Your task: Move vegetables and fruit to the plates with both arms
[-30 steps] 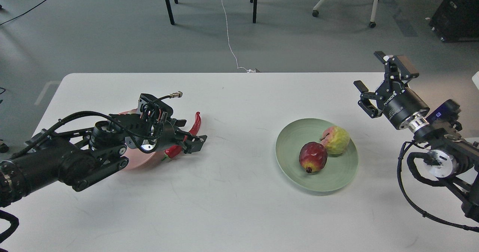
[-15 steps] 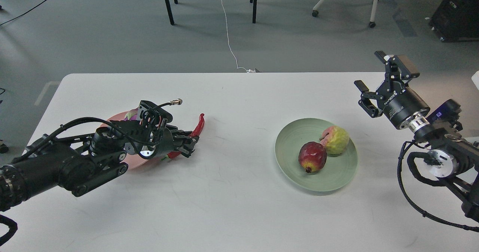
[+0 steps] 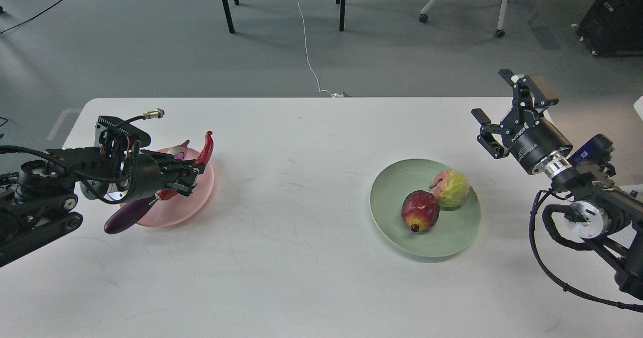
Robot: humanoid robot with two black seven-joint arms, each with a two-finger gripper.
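My left gripper (image 3: 185,178) is shut on the red chili pepper (image 3: 203,151) and holds it over the pale pink plate (image 3: 198,197) at the table's left. The purple eggplant (image 3: 125,217) lies across that plate, its end sticking out past the plate's near left rim; my arm hides its middle. The pale green plate (image 3: 437,242) at the right holds the dark red pomegranate (image 3: 420,210) and the yellow-green fruit (image 3: 450,188) side by side. My right gripper (image 3: 495,112) is open and empty, raised to the right of the green plate.
The white table (image 3: 311,267) spans the view, its far edge at the back. Beyond it the grey floor shows chair legs (image 3: 226,4), a white cable (image 3: 307,41) and a wheeled white base (image 3: 467,1).
My left gripper closed on the chili pepper, lifted it and carried it left, from the table beside the pink plate to above the plate. The eggplant's end now shows. The right arm barely moved.
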